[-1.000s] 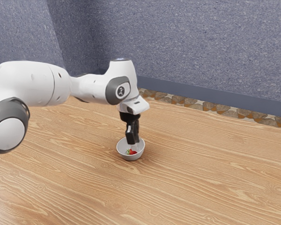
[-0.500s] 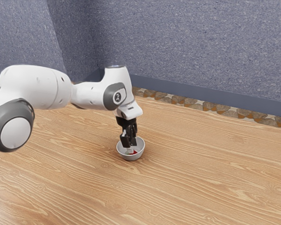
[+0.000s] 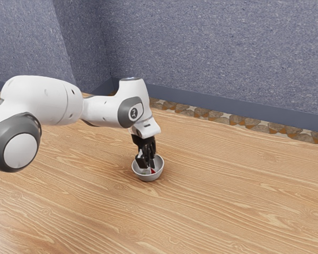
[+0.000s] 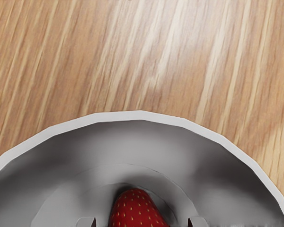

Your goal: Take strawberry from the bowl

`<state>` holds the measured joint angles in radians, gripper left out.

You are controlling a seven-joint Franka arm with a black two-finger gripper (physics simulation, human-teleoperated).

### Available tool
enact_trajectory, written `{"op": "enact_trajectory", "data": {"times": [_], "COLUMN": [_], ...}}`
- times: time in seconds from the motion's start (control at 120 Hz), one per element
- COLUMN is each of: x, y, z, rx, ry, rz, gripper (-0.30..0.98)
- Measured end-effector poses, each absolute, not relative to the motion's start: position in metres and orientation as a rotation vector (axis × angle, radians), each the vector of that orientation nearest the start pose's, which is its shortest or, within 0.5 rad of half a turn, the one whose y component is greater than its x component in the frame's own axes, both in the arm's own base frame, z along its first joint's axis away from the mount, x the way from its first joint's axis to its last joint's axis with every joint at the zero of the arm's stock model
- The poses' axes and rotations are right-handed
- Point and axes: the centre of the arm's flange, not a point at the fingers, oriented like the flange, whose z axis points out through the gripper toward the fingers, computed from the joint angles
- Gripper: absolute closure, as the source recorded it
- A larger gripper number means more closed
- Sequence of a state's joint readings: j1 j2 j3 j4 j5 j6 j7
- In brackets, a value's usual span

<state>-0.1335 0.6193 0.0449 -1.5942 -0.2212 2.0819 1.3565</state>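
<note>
A: gripper (image 3: 148, 168) state?
B: fingers (image 4: 87, 222) apart, in the bowl (image 4: 142, 116), one either side of the strawberry (image 4: 135, 210), slim gap each side
A: berry's long axis?
B: looks crosswise to the closing line, so pads should meet its flanks. I'd close now, then lift straight. Risk: it rolls if pinched off-centre

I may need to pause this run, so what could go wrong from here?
The strawberry tapers toward one end, so it might squirt out as the gripper closes. It also lies low in the bowl, with the gripper reaching down inside the walls; a slightly sideways move could knock or drag the bowl.
</note>
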Motion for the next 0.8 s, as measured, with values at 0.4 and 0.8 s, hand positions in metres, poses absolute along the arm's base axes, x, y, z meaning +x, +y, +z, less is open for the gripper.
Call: {"op": "enact_trajectory", "data": {"times": [0.4, 0.8], "x": [0.677, 0.658], "y": [-0.061, -0.230], "z": [0.262, 0.355], "rx": [-2.620, -2.353], "ry": [2.059, 2.324], "rz": [0.016, -0.098], "gripper": [0.64, 0.70]}}
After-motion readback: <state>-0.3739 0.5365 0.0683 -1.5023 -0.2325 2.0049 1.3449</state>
